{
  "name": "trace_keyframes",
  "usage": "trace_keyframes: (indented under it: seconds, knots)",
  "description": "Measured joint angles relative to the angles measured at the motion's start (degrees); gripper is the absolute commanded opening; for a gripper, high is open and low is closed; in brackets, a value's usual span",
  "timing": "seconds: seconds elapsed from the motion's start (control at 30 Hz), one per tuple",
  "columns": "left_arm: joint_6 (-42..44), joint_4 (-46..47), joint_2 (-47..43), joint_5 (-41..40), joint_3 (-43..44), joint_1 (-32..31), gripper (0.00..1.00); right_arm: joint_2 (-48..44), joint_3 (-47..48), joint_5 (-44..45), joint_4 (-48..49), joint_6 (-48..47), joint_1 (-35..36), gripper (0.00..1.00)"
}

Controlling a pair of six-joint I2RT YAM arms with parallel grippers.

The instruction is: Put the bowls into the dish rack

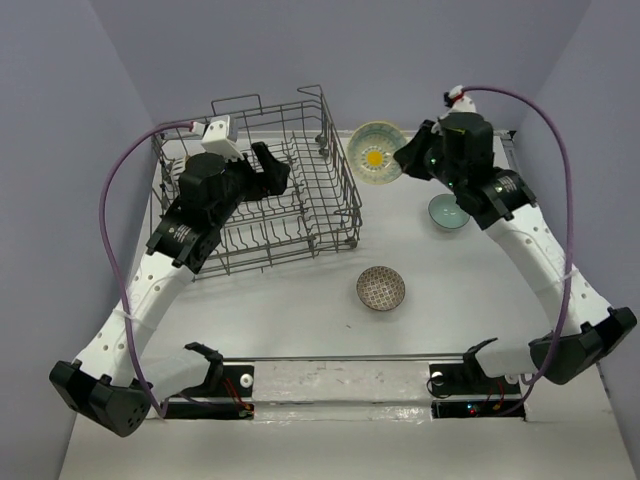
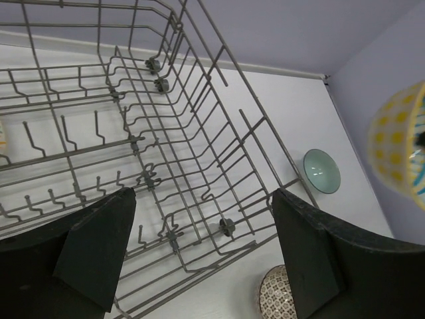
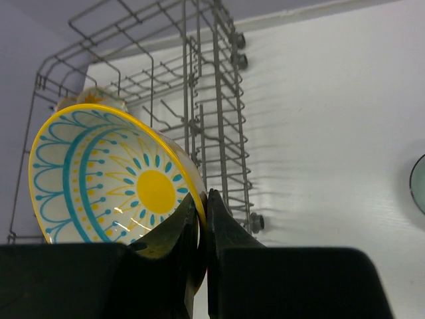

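Right hand point(image 3: 202, 199): pinched shut on the rim of the flower bowl point(image 3: 113, 173), which is held on edge off the counter point(image 1: 470, 300), with the dish rack point(image 3: 219, 100) just ahead of the fingertips and its side wall in between. Left hand point(image 2: 202, 199): wide open, empty, over the rack floor. Advised: raise above the wall, hold the tilt, lower between two tines, release only once seated; teal bowl point(image 1: 447, 212) and patterned bowl point(image 1: 381, 288) yet to load, both on the near side of that hand.

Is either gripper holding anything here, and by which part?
The right gripper pinches the yellow-flower bowl by its rim, one finger inside and one outside. The left gripper is open over the dish rack, holding nothing.
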Motion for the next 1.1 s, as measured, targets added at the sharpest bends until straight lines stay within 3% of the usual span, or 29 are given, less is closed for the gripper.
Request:
trace_keyframes:
  seconds: [0.2, 0.73, 0.93, 1.1]
  knots:
    - [-2.75, 3.87, -0.13, 6.64, -0.13, 0.0, 0.92, 5.9, 0.0, 2.03, -1.57, -0.07, 9.64, 0.01]
    - [-5.38, 8.07, 2.95, 11.04, -3.74, -1.03, 0.91, 14.36, 6.64, 6.47, -1.07, -0.17, 18.27, 0.01]
    - [-5.68, 8.26, 4.22, 10.97, -4.37, -1.2, 0.8, 15.8, 7.19, 7.45, -0.76, -0.22, 19.96, 0.01]
    - [-5.95, 8.61, 4.48, 10.71, -4.39, -1.27, 0.56, 16.22, 7.3, 8.46, -0.74, -0.57, 21.46, 0.01]
